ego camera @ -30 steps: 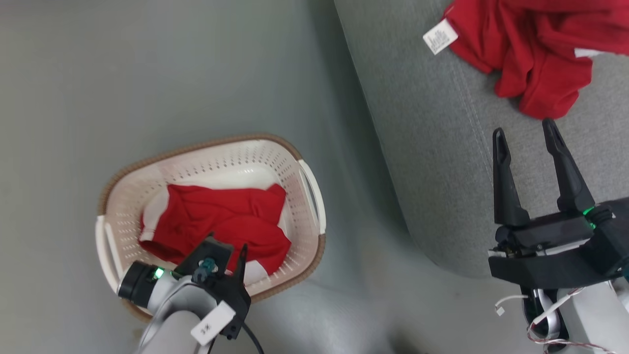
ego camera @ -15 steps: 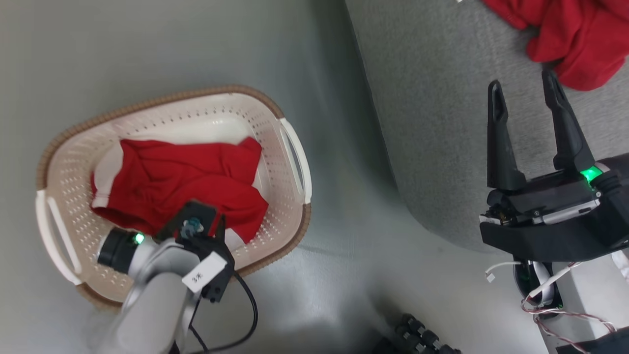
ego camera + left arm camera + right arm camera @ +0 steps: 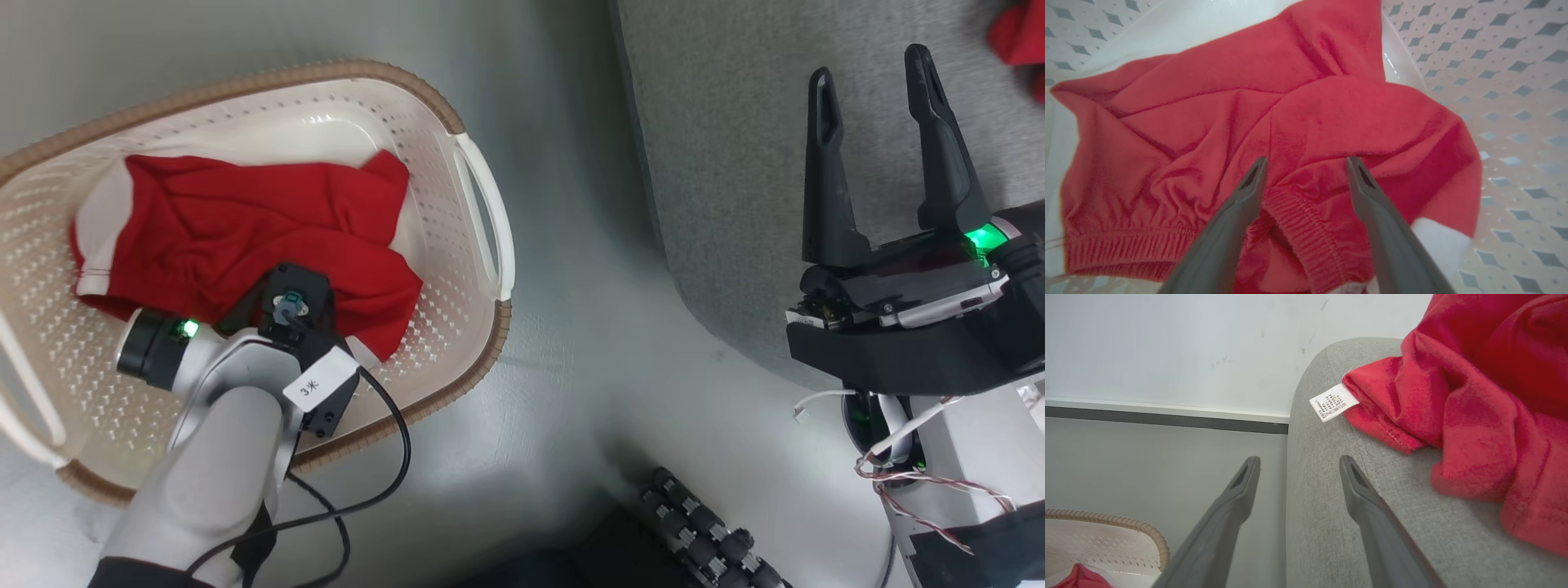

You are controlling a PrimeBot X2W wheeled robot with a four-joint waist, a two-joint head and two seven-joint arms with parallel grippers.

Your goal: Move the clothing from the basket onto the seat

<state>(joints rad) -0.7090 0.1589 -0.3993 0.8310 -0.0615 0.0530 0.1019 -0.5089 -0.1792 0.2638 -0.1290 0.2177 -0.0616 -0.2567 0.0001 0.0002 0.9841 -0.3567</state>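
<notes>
**Left gripper spread wide over the clothing in the basket**

The left gripper (image 3: pixel 1307 163) stands wide open, its two dark fingers apart over the clothing (image 3: pixel 1290 102). A gathered elastic waistband (image 3: pixel 1298 228) bulges up between them. Nothing is clamped, and I cannot tell whether the tips touch the cloth. The red clothing lies crumpled with a white panel at one edge, on the bottom of the basket (image 3: pixel 441 269), which sits on the grey floor (image 3: pixel 571 327) beside the seat (image 3: pixel 735 204).

The right gripper (image 3: pixel 871 69) is also fully spread and empty, held above the rounded edge of the seat. In the right wrist view a second red piece (image 3: pixel 1474 396) lies on the seat cushion, its white care label (image 3: pixel 1334 402) flat on the fabric, well clear of the fingers.
</notes>
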